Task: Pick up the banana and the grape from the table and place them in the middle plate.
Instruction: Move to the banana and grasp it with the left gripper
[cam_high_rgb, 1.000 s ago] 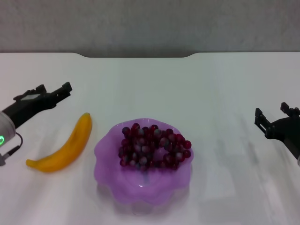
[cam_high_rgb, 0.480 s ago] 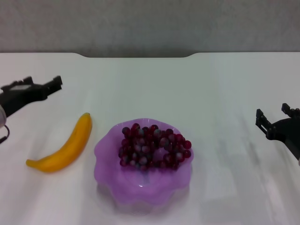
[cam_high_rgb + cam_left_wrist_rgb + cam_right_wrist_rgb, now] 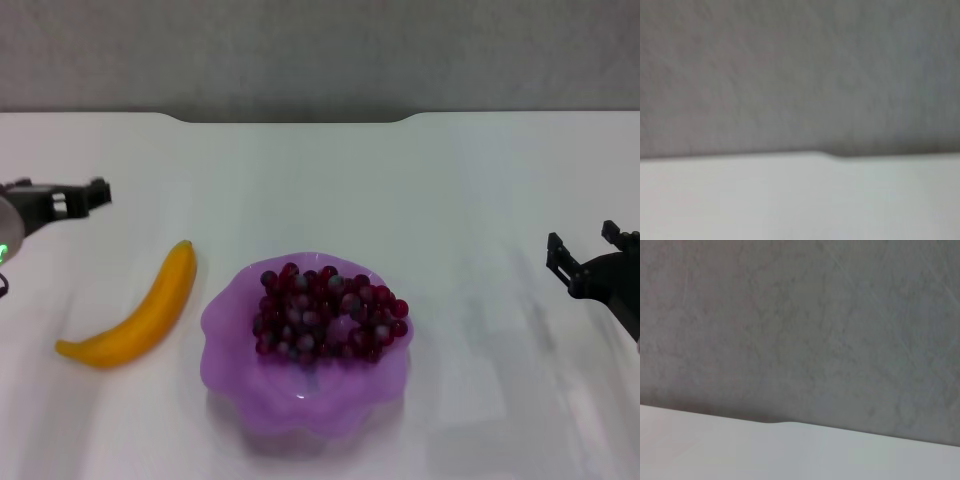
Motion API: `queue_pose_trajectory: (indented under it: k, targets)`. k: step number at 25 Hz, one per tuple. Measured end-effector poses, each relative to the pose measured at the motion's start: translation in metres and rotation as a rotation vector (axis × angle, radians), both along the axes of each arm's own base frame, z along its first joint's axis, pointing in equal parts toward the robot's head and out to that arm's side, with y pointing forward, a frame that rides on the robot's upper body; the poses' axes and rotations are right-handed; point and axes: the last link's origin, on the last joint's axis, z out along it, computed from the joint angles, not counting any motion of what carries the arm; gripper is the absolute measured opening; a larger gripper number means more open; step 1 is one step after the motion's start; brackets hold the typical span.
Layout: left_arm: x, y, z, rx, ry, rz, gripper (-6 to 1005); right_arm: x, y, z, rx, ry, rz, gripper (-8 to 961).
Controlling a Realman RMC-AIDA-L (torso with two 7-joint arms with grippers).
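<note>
The yellow banana (image 3: 135, 312) lies on the white table (image 3: 450, 180), just left of the middle plate (image 3: 300, 412). Inside this purple scalloped plate rests the dark red grape (image 3: 325, 312) bunch. My left gripper (image 3: 62, 192) hovers at the far left edge, behind and to the left of the banana, open and holding nothing. Near the right edge, well clear of the plate, my right gripper (image 3: 582, 245) is open and empty. Both wrist views show only the table (image 3: 790, 200) (image 3: 790, 455) and a grey wall.
The table's far edge has a notch (image 3: 290, 118) with a grey wall behind it. Bare tabletop lies between the plate and my right gripper.
My left gripper has drawn back to the left and away from the banana. The right gripper, the banana, the grapes and the plate have stayed where they were.
</note>
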Motion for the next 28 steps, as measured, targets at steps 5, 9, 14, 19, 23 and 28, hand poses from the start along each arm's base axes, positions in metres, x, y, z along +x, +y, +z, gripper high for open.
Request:
queue_pose_trajectory:
  k: [5,9,14,19,23,28]
  targets:
    - [0.010,0.007,-0.014,-0.262,0.106,-0.030,892,-0.005,0.003,-0.003,-0.010,0.000,0.015,753]
    - [0.009,0.014,-0.016,-0.363,0.145,-0.046,891,-0.005,0.003,-0.005,-0.024,-0.004,0.010,753]
    - [0.005,0.020,-0.023,-0.435,0.165,-0.017,891,-0.007,0.003,-0.007,-0.031,-0.007,0.018,753]
    - [-0.001,0.030,-0.035,-0.497,0.164,0.030,891,-0.006,0.003,-0.006,-0.031,-0.008,0.018,754]
    - [-0.003,0.036,-0.050,-0.562,0.170,0.066,892,-0.006,0.003,-0.006,-0.030,-0.010,0.017,754]
    - [-0.009,0.039,-0.063,-0.614,0.156,0.097,892,-0.007,0.003,-0.007,-0.031,-0.006,0.020,754]
